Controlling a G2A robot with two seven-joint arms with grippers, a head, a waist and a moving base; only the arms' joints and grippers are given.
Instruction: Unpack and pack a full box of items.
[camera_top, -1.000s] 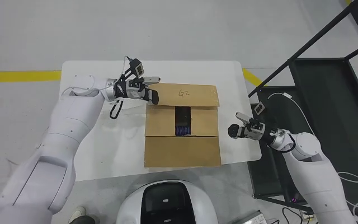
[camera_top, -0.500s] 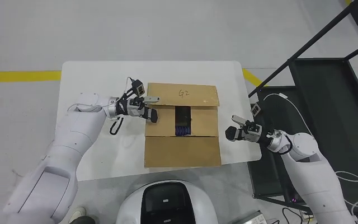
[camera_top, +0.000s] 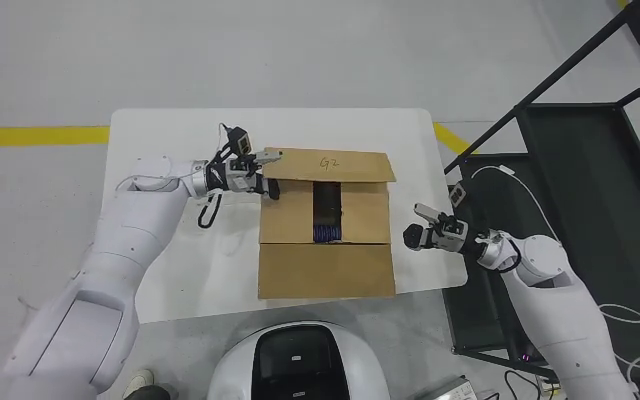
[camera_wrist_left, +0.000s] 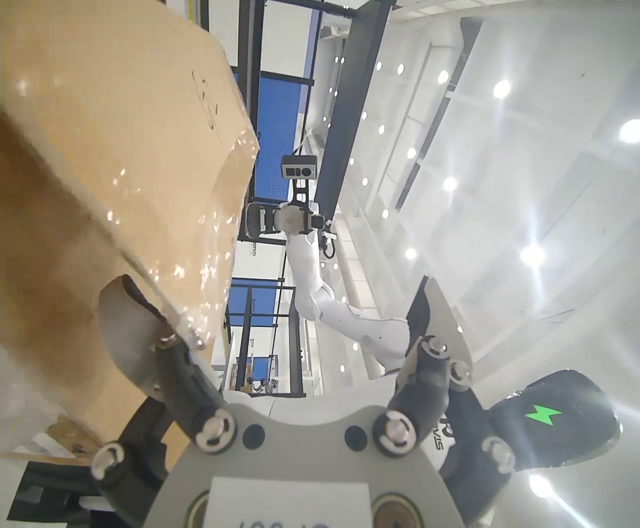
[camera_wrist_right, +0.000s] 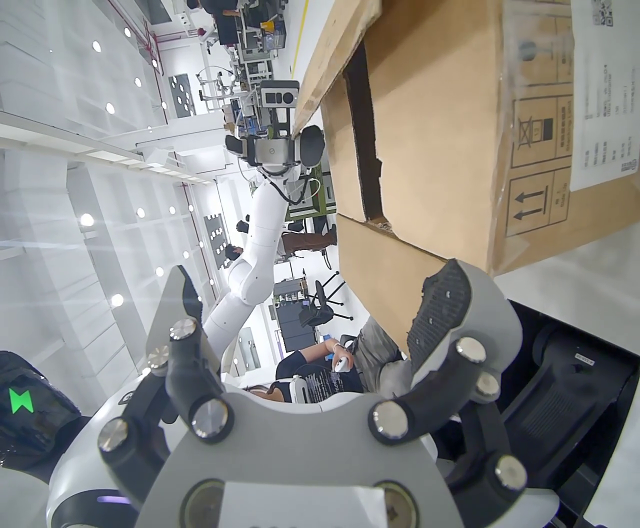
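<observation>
1. Hovering at the far left corner of the box (camera_top: 325, 272), the left gripper (camera_top: 272, 172) has its jaws spread wide. One finger (camera_wrist_left: 167, 345) rests against the taped corner of the far flap (camera_top: 330, 165) and the other stands free, so nothing is clasped.
2. The box sits mid-table (camera_top: 180, 270). Its far flap still lies over the far part of the box and its near flap (camera_top: 325, 285) is turned outward. The two inner flaps (camera_top: 285, 215) lie nearly flat, and a narrow slot between them shows a dark item (camera_top: 328, 215) inside.
3. The right gripper (camera_top: 418, 224) is just beside the box's right wall without touching it. Its jaws are spread and it holds nothing.
4. By my reading, the task is barely begun, since only the near outer flap is open. The inner flaps have yet to be folded back, every item has yet to be lifted out, and the whole repacking is left to do.
</observation>
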